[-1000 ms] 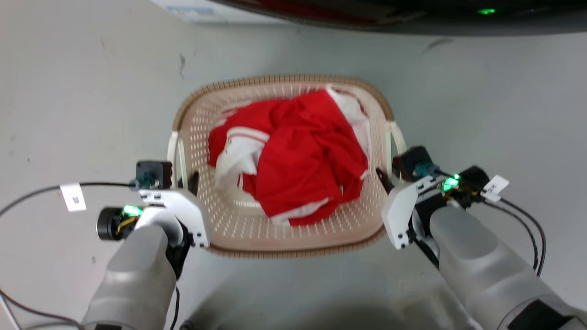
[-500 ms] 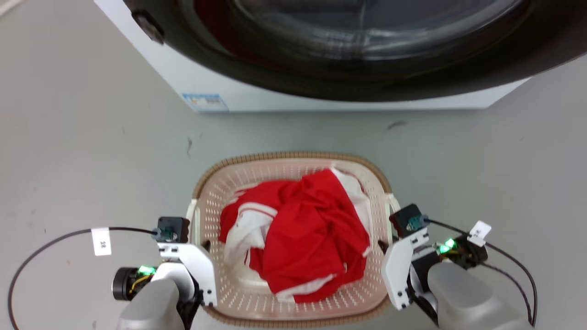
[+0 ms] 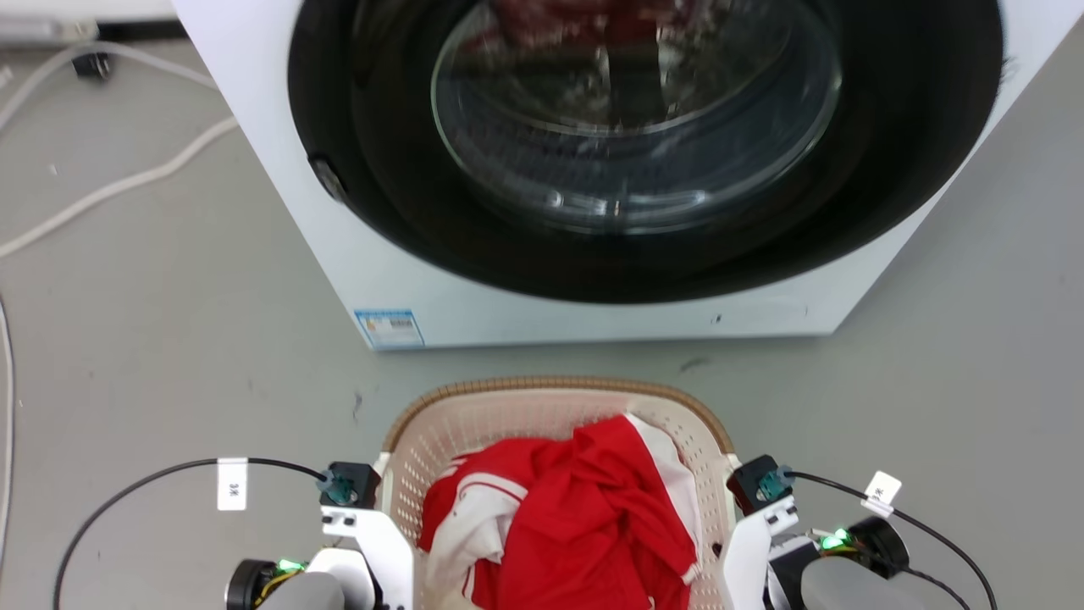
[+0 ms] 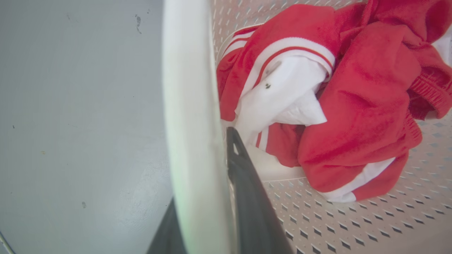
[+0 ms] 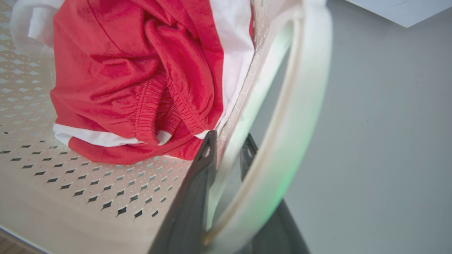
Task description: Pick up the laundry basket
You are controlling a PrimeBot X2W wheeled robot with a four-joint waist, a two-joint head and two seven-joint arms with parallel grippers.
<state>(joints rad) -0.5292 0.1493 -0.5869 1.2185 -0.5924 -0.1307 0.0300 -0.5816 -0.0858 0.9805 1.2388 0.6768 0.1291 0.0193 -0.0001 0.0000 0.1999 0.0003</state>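
While your head camera is tipping upward, the washing machine (image 3: 279,212) is taking over the top of the head view, where a second ago mostly bare floor (image 3: 169,339) was showing. That is the camera moving, not the things.

- The laundry basket (image 3: 550,388) is sitting low in the head view, just in front of the washing machine. It is keeping the same place between your two wrists as before, with red and white clothes (image 3: 584,517) heaped inside.
- Your left gripper (image 4: 208,165) is clamping the basket's left handle (image 4: 187,106), one finger inside the wall and one outside.
- Your right gripper (image 5: 229,141) is pinching the right wall, one finger inside and the other reaching through the handle loop (image 5: 303,88).

Reading: you are probably straightening up with both grips holding, so the lift is getting under way. Whether the base is leaving the floor, you cannot tell from these views. The load is looking level, and nothing is spilling over the rim.
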